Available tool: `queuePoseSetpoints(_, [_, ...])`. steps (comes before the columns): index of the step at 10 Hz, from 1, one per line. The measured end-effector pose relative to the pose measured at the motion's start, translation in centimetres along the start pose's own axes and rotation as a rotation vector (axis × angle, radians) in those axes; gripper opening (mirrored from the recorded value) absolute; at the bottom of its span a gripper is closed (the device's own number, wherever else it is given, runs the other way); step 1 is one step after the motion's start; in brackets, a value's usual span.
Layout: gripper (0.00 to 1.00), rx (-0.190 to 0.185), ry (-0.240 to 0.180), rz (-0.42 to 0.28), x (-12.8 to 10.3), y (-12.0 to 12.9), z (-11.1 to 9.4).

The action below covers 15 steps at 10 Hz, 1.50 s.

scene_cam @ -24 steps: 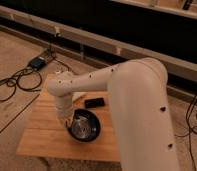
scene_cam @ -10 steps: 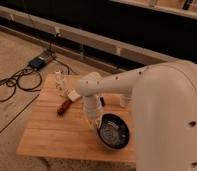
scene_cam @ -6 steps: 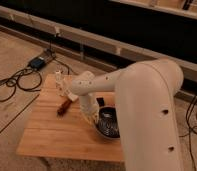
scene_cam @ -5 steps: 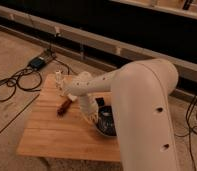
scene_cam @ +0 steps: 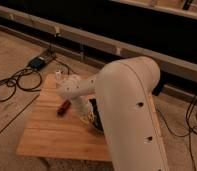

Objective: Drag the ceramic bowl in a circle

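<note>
Where arm hides it, tool (scene_cam: 93,121) prob. at ceramic bowl (scene_cam: 94,111), wood table (scene_cam: 52,135).

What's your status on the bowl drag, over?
Gripper down at ceramic bowl, mid-table. Bowl mostly hidden behind arm. Reddish object lies left of it.

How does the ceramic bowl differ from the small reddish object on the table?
The ceramic bowl is dark and mostly hidden behind the robot arm, with the gripper at it; the small reddish object lies partly in view, apart from the gripper. The bowl is wider. Both rest on the wooden table.
</note>
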Motion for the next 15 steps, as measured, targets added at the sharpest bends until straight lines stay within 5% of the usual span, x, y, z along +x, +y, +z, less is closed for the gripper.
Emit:
queuePoseSetpoints(5, [0.80, -0.008, -0.017, -0.004, 1.5, 2.5, -1.3])
queuePoseSetpoints(15, [0.80, -0.009, -0.030, 0.023, 2.0, 2.7, -2.1])
